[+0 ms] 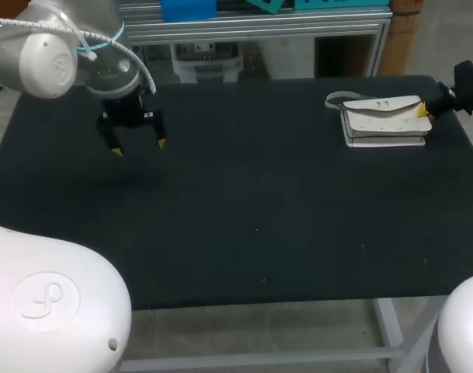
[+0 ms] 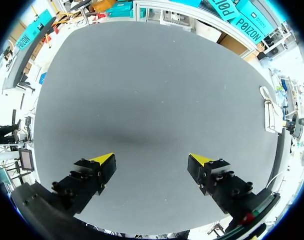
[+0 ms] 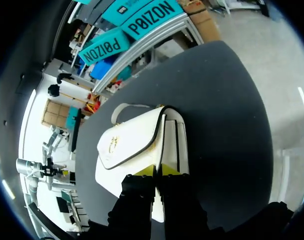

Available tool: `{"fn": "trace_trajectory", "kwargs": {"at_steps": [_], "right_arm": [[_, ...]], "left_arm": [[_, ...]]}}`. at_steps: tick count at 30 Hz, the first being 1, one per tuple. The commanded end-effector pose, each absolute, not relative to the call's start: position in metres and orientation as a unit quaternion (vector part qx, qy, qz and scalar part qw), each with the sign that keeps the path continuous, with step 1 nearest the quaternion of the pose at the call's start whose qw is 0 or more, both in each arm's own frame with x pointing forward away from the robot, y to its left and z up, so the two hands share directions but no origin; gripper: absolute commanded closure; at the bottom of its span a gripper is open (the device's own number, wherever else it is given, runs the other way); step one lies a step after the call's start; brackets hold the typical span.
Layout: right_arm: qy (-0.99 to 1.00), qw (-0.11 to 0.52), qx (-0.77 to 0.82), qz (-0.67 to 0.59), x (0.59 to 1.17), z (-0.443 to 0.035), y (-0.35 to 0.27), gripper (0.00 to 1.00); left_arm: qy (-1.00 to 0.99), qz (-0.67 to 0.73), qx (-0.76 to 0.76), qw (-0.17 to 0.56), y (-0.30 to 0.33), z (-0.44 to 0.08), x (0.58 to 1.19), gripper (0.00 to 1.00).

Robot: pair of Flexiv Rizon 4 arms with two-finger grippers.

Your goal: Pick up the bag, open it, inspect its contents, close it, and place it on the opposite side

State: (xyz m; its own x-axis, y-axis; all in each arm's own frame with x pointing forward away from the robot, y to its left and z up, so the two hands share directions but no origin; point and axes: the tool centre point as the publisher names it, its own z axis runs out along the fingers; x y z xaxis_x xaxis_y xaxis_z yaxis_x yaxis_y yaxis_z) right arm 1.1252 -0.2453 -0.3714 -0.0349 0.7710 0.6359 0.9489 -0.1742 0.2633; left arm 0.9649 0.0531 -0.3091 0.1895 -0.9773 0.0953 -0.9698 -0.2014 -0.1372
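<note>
Found the white bag [image 1: 382, 120] at the far right of the tabletop [image 1: 244, 233], with its long axis running left to right. Saw the right claw [image 1: 424, 111] clenched on its right end, tips close together. Noted the left claw [image 1: 138, 148] released, hovering far left, well apart from the bag. Judged the lift to fall to the right arm.

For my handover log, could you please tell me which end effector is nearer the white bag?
Right. The right end effector sits at the bag; the left end effector hangs far across the table.
</note>
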Motion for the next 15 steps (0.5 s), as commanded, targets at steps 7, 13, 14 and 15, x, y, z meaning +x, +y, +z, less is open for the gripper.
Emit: {"fn": "trace_trajectory", "kwargs": {"at_steps": [7,13,14,15], "right_arm": [[-0.635,0.205,-0.664,-0.337,1.14,-0.375,-0.263,1.0],[-0.63,0.21,-0.673,-0.327,1.145,-0.377,-0.274,1.0],[-0.628,0.211,-0.674,-0.326,1.147,-0.377,-0.276,1.0],[-0.627,0.211,-0.677,-0.323,1.149,-0.377,-0.279,1.0]], "left_arm": [[0.631,-0.082,-0.771,0.026,0.047,-0.307,0.965,0.0],[0.631,-0.083,-0.77,0.03,0.046,-0.305,0.964,0.0],[0.631,-0.083,-0.771,0.03,0.046,-0.305,0.964,0.0],[0.631,-0.083,-0.771,0.03,0.046,-0.305,0.964,0.0]]}}
